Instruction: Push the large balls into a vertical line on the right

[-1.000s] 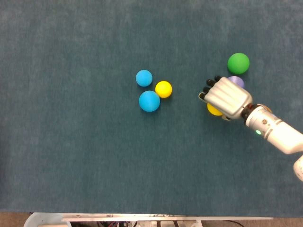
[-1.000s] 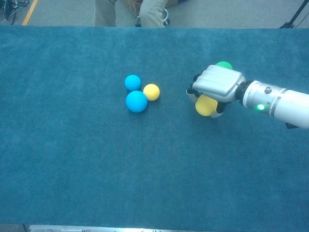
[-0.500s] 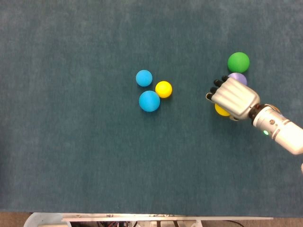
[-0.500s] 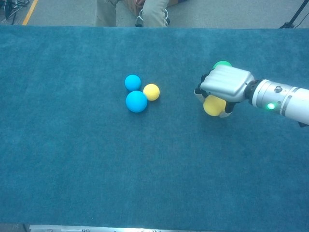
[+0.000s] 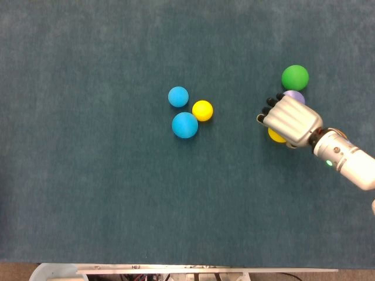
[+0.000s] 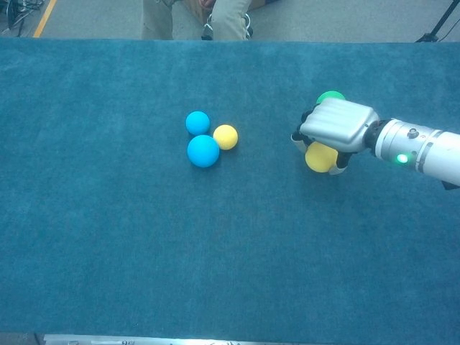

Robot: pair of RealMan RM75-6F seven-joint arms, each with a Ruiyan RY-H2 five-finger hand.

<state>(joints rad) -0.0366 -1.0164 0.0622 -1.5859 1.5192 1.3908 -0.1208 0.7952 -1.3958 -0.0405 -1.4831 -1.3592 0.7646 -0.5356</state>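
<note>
Six balls on blue mat (image 5: 88,175). Centre cluster of 3: large blue ball (image 5: 184,124), small blue ball (image 5: 178,96), small yellow ball (image 5: 203,110), bunched close. Right side 3: green ball (image 5: 295,77), purple ball (image 5: 293,96) just below it, large yellow ball (image 6: 320,157) cupped under right hand (image 5: 290,120), fingers curled round it; firm grip or not – can't tell. Left hand not seen

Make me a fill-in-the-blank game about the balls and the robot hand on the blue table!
1. The right hand is cupped over a ball colored ____.
2. The ball farthest up on the right side, above the purple ball, is ____.
3. The small yellow ball in the middle touches the big ____ ball.

Missing words: yellow, green, blue
</note>
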